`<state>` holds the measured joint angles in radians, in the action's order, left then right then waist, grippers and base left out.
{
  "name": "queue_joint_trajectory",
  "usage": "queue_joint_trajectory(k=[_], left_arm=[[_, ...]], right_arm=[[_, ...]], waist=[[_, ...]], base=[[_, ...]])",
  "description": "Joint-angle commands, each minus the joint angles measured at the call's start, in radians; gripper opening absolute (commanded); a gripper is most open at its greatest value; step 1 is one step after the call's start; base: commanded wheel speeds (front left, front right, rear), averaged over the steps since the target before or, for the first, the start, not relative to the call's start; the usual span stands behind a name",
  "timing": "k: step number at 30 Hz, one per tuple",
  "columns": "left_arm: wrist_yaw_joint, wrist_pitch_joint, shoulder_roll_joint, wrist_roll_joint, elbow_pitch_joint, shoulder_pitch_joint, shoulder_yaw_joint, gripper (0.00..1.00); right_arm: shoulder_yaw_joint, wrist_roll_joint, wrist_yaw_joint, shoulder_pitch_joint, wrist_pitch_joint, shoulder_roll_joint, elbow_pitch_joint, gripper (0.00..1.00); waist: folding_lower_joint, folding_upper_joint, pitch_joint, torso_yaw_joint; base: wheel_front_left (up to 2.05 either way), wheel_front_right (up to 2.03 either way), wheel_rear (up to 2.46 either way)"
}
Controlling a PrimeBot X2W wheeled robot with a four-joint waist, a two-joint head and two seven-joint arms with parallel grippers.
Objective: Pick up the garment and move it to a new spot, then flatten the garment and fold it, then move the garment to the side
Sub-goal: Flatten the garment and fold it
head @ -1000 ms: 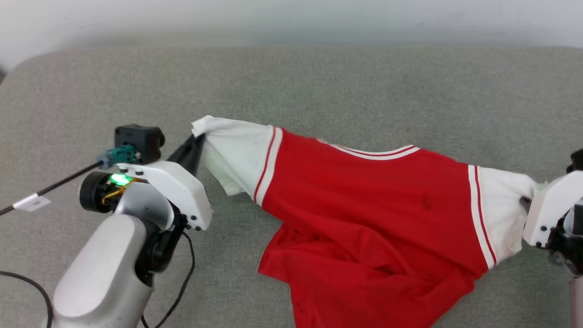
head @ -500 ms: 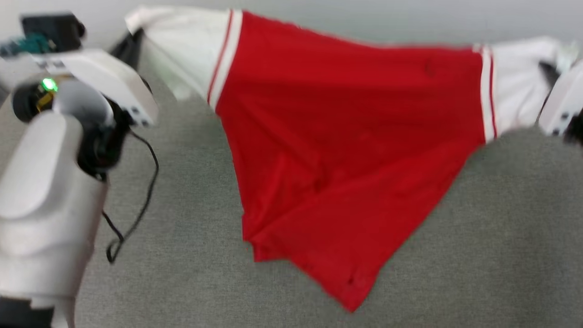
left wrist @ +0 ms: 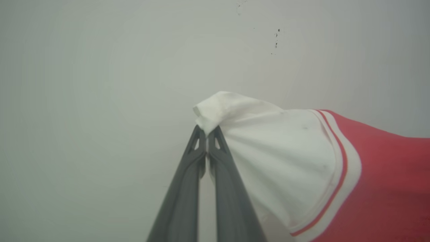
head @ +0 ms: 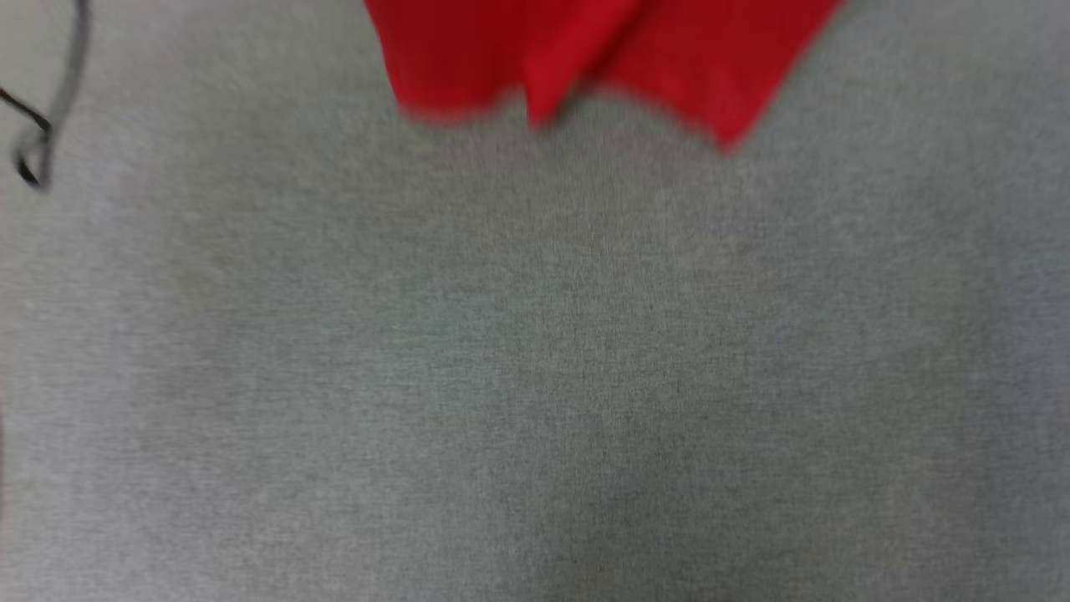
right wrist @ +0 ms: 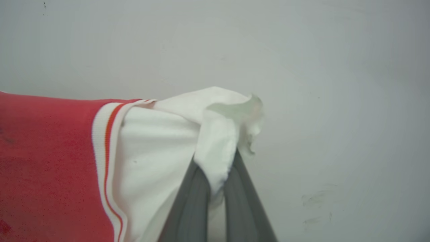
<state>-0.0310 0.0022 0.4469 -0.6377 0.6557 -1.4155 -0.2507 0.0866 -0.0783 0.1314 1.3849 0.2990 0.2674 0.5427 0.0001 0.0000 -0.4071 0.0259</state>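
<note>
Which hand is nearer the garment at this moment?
Neither, a tie: the left hand grips the garment at one white sleeve tip; the right hand grips the other sleeve's bunched end.

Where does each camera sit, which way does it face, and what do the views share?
Head view: on the head, facing down at the grey fabric surface; the red hem of the garment shows at the top edge, a black cable at the left.
Left wrist view: on the left wrist, facing a pale wall along the left gripper, fingers shut on a white sleeve.
Right wrist view: on the right wrist, facing a pale wall along the right gripper, fingers shut on the other sleeve.
Shared: all three show the garment.
</note>
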Motion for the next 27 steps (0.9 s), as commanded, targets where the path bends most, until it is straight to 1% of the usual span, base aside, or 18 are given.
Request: queue_joint_trajectory(k=[1,4,7,12,18,22,26,27], left_arm=[[-0.007,-0.028,0.014,0.011,0.013,-0.054,0.008,0.00],[-0.021,-0.078,0.023,0.031,0.023,-0.147,0.006,0.00],[-0.030,-0.102,0.027,0.042,0.028,-0.217,0.001,0.00],[-0.038,-0.112,0.017,0.038,0.037,-0.255,-0.006,0.00],[-0.038,-0.128,0.001,0.022,0.044,-0.208,-0.003,0.00],[-0.039,-0.141,-0.010,0.005,0.051,-0.169,0.000,0.00],[-0.047,-0.156,-0.032,-0.015,0.057,-0.107,-0.004,0.00],[-0.051,-0.164,-0.042,-0.031,0.060,-0.060,-0.001,0.00]], right_arm=[[-0.003,0.015,-0.002,0.055,-0.030,0.007,0.010,0.00],[-0.016,0.031,-0.001,0.168,-0.082,0.007,0.028,0.00],[-0.037,0.035,-0.001,0.259,-0.119,0.010,0.053,0.00],[-0.082,0.026,-0.001,0.344,-0.158,0.016,0.107,0.00],[-0.125,0.003,-0.001,0.360,-0.176,0.011,0.164,0.00],[-0.163,-0.027,-0.001,0.340,-0.196,0.005,0.208,0.00],[-0.196,-0.071,-0.001,0.296,-0.223,0.008,0.246,0.00],[-0.210,-0.103,-0.001,0.252,-0.237,0.012,0.255,0.00]], waist=[[-0.0001,0.0000,-0.077,0.014],[-0.0001,0.0000,-0.127,0.017],[-0.0001,0.0000,-0.171,0.015],[-0.0001,0.0000,-0.228,0.006],[-0.0001,0.0000,-0.278,-0.006],[-0.0001,0.0000,-0.305,-0.014],[-0.0001,0.0000,-0.296,-0.020],[-0.0001,0.0000,-0.273,-0.023]], base=[[0.00,0.00,0.00],[0.00,0.00,0.00],[0.00,0.00,0.00],[0.00,0.00,0.00],[0.00,0.00,0.00],[0.00,0.00,0.00],[0.00,0.00,0.00],[0.00,0.00,0.00]])
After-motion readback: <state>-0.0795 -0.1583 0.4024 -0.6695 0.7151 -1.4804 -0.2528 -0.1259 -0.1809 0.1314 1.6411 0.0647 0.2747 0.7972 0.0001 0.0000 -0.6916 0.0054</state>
